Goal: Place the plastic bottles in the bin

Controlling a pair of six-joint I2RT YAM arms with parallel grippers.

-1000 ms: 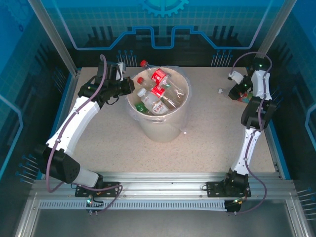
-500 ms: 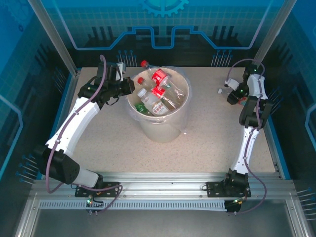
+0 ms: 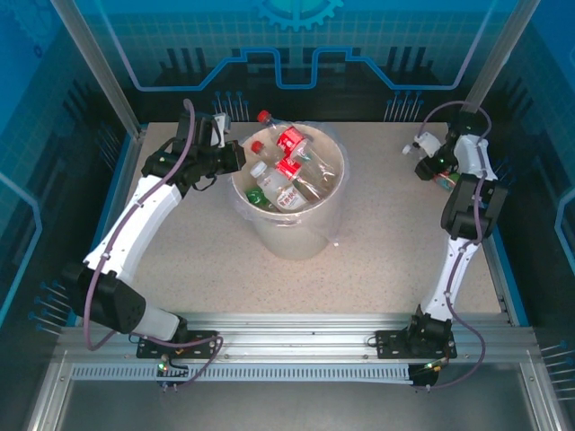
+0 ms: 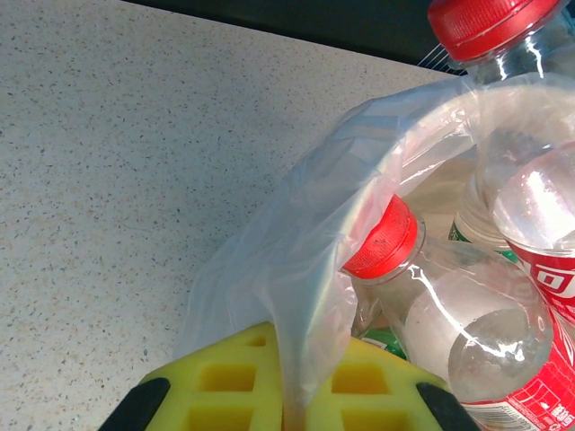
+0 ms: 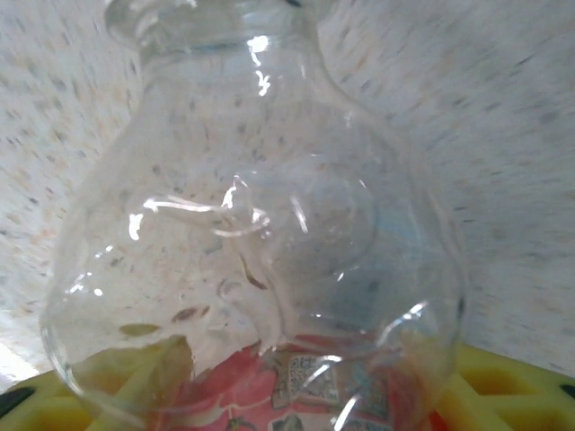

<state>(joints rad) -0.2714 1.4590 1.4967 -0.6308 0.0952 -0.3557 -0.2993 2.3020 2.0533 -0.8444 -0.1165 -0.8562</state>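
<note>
Several bottles (image 3: 286, 171) lie in the bin (image 3: 296, 229) at 12 o'clock. Right gripper (image 3: 435, 159), at 2 o'clock, clamps one more bottle (image 5: 260, 224); slick and dented, it may slip mid-carry. Left gripper (image 4: 292, 395) pinches the liner (image 4: 296, 260) at the bin's 10 o'clock; a tug could tip it.

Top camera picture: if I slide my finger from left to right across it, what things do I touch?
Left tool pinching the bag liner → cream bin holding plastic bottles → clear bottle gripped in the right tool.
</note>
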